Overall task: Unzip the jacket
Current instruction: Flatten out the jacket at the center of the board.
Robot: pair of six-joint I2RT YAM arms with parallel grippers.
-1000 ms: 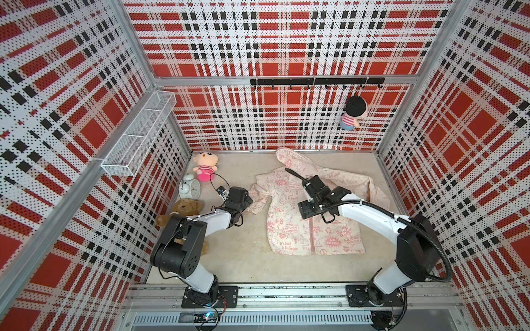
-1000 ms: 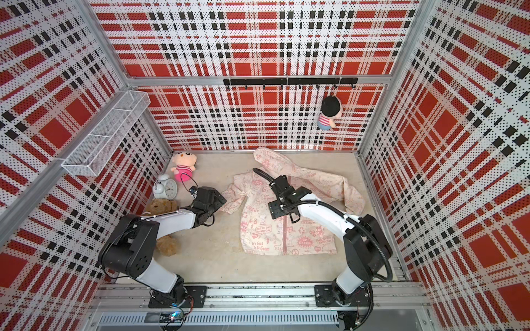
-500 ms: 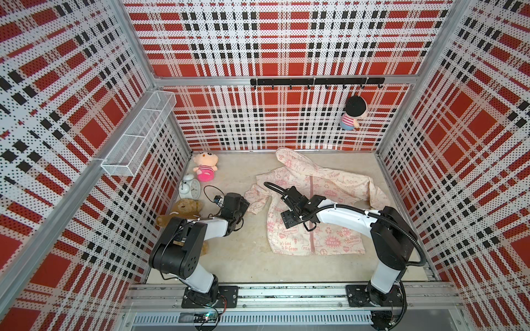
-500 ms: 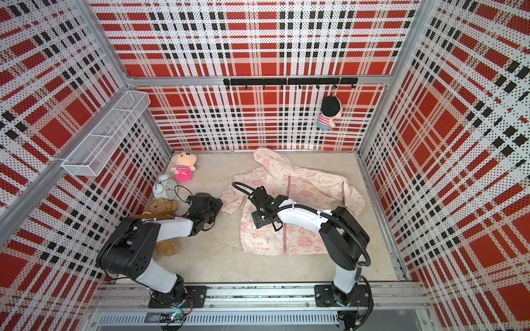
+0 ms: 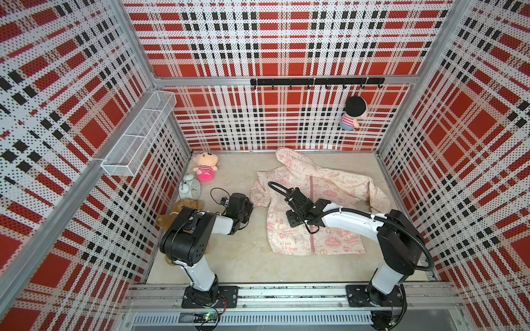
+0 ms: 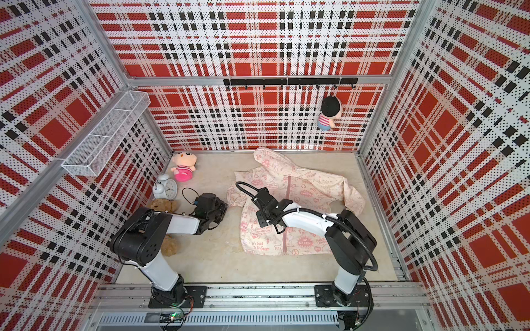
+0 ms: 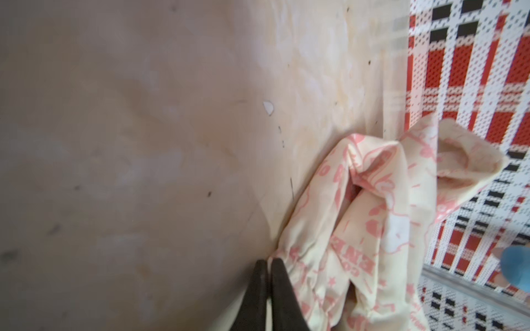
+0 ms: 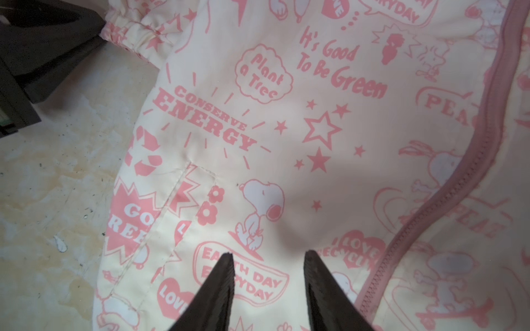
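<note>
Right wrist view shows the jacket (image 8: 286, 114) flat on the tabletop (image 8: 57, 172) under the right hand (image 8: 268, 253), fingers apart and holding nothing, its pink zipper (image 8: 447, 200) just beside that hand closed, while the left hand (image 7: 268, 260) is clenched beside a sleeve (image 7: 358, 229), so all the unzipping is left.

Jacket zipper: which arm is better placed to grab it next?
Right, probably. The right gripper hovers open over the jacket, the pink zipper just beside it. The left gripper is shut by the sleeve, off to the jacket's side.
</note>
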